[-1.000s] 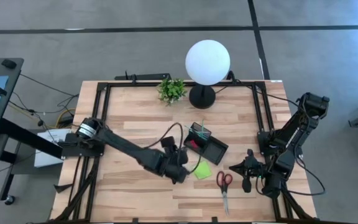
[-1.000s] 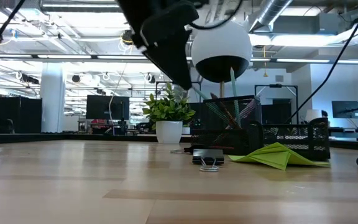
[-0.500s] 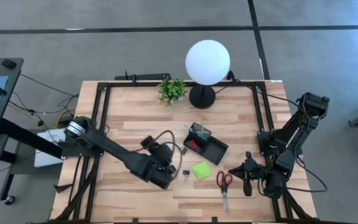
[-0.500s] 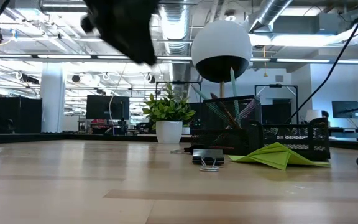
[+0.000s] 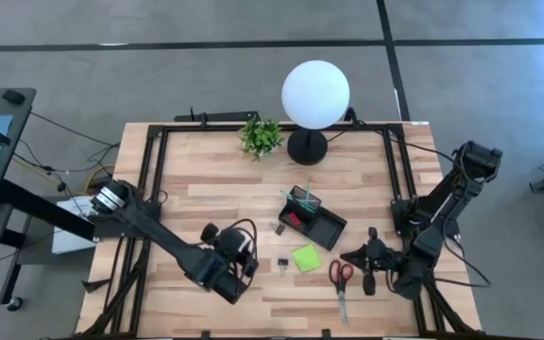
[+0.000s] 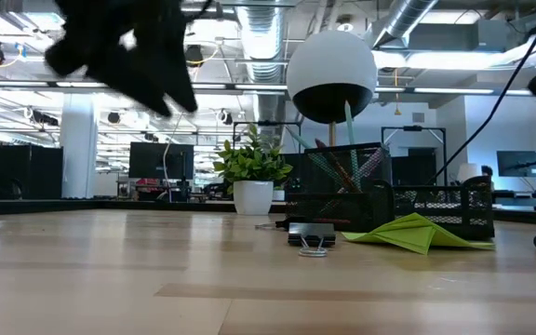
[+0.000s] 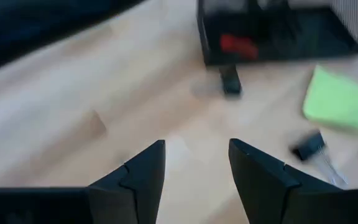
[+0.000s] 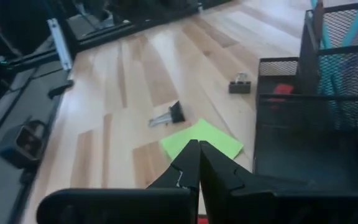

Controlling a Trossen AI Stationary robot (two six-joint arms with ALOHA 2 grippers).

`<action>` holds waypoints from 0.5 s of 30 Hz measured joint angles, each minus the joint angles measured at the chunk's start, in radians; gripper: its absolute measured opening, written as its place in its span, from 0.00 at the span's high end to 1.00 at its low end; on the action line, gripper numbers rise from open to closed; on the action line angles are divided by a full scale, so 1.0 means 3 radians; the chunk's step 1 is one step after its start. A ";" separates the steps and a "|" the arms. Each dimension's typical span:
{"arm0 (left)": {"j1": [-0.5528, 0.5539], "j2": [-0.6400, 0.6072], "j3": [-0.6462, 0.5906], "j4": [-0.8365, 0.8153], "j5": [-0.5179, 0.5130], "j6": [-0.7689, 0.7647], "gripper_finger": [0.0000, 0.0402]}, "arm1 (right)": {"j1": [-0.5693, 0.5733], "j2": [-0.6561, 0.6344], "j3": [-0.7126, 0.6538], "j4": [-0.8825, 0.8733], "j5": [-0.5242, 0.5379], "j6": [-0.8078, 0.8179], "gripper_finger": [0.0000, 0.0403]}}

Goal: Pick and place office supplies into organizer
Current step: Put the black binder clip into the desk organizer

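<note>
Here the left gripper (image 5: 239,274) is hovering with its jaws apart and empty over the table (image 5: 206,179), blurring in the low view. The right gripper (image 5: 365,269), jaws pressed together, is moving slowly beside the scissors (image 5: 340,286), whose blades are pointing toward the near edge. The organizer (image 5: 312,219) is sitting diagonally mid-table, its contents hard to make out.

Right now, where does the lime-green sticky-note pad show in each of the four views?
High view: sticky-note pad on the table, just in front of the organizer.
Low view: right of centre, before the organizer.
Left wrist view: right edge.
Right wrist view: centre, beyond the shut right gripper.
Shared landmark: the organizer.
</note>
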 joint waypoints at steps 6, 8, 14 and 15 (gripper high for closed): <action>0.0021 0.0331 -0.0060 0.0872 0.0235 0.0142 0.57 | -0.0193 0.0315 0.0000 0.0046 -0.0062 0.0001 1.00; 0.0037 0.0419 -0.0060 0.1271 0.0345 0.0497 0.57 | -0.0235 0.0418 0.0000 0.0065 -0.0141 0.0000 1.00; 0.0135 0.0630 -0.0059 0.2355 0.0374 0.1071 0.57 | -0.0312 0.0522 0.0000 0.0093 -0.0242 -0.0004 1.00; 0.0156 0.0658 -0.0059 0.2494 0.0374 0.1072 0.57 | -0.0317 0.0504 -0.0001 0.0075 -0.0247 -0.0041 1.00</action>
